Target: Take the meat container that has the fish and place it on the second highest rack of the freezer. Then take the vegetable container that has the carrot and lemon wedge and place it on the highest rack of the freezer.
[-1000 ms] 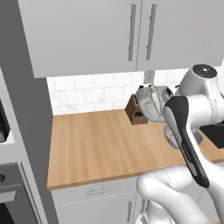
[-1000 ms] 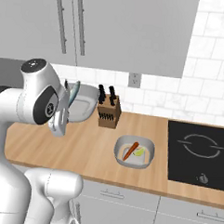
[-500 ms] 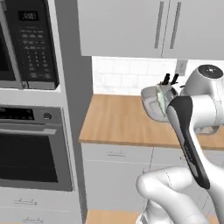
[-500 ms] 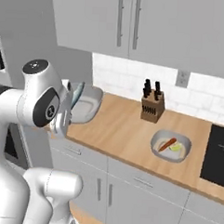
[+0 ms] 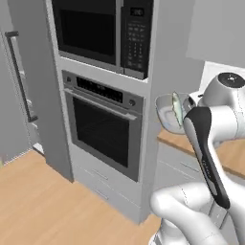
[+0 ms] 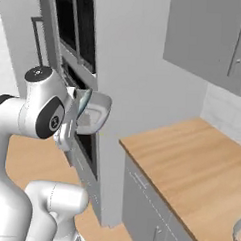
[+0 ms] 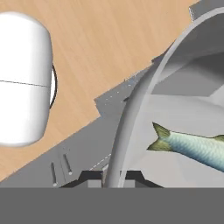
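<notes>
The meat container [image 5: 166,114] hangs roughly level in front of the arm, a shallow grey tub with a thick rim. The fish [image 5: 177,108] lies inside it. From the right base view the meat container [image 6: 95,112] and the fish [image 6: 83,101] sit just beside the arm's head. My gripper [image 7: 111,176] is shut on the rim of the meat container [image 7: 127,118], with the fish [image 7: 194,148] to its right. A sliver of grey tub, likely the vegetable container [image 6: 238,237], shows on the counter's edge. The carrot and the lemon wedge are out of view. Edges of the freezer's racks show behind the long dark handle.
A tall grey stack with a microwave [image 5: 103,33] above an oven [image 5: 105,129] stands straight ahead. Left of it is a grey door with a long dark handle [image 5: 20,76]. The wooden counter [image 6: 190,166] runs off to the right, and wooden floor [image 5: 38,206] lies below.
The whole scene has slid right as the base moved left: the counter and knife block left the middle and the oven stack came in. The tub stays held.
</notes>
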{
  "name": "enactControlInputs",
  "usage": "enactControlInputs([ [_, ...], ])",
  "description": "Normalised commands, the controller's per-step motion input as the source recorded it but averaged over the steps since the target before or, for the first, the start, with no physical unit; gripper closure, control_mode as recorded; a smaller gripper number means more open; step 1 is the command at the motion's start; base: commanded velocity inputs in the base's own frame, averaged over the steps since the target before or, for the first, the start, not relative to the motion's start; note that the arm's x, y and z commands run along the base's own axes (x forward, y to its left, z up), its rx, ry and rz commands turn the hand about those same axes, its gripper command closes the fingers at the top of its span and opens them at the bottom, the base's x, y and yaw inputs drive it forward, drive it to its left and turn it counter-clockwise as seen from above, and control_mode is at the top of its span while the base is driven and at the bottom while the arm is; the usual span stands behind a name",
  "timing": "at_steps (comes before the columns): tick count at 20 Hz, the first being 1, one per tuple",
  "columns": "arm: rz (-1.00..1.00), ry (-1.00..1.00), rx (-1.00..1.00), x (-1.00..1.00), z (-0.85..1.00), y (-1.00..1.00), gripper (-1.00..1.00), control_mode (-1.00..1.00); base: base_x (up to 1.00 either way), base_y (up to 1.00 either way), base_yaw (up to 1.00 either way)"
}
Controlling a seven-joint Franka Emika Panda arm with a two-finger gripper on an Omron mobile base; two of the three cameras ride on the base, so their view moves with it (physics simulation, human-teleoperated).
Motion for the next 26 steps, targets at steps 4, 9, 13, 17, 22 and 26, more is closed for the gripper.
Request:
enactControlInputs([
  [4, 0.0, 0.0, 0.0, 0.0, 0.0, 0.0, 1.0, 1.0, 0.41, 0.07, 0.75],
  [9, 0.0, 0.0, 0.0, 0.0, 0.0, 0.0, 1.0, 1.0, 0.53, 0.11, 0.56],
  [13, 0.0, 0.0, 0.0, 0.0, 0.0, 0.0, 1.0, 1.0, 0.72, 0.35, 0.28],
  [17, 0.0, 0.0, 0.0, 0.0, 0.0, 0.0, 1.0, 1.0, 0.92, 0.54, 0.09],
  [22, 0.0, 0.0, 0.0, 0.0, 0.0, 0.0, 1.0, 1.0, 0.99, 0.71, 0.0],
  [26, 0.0, 0.0, 0.0, 0.0, 0.0, 0.0, 1.0, 1.0, 1.0, 0.76, 0.0],
])
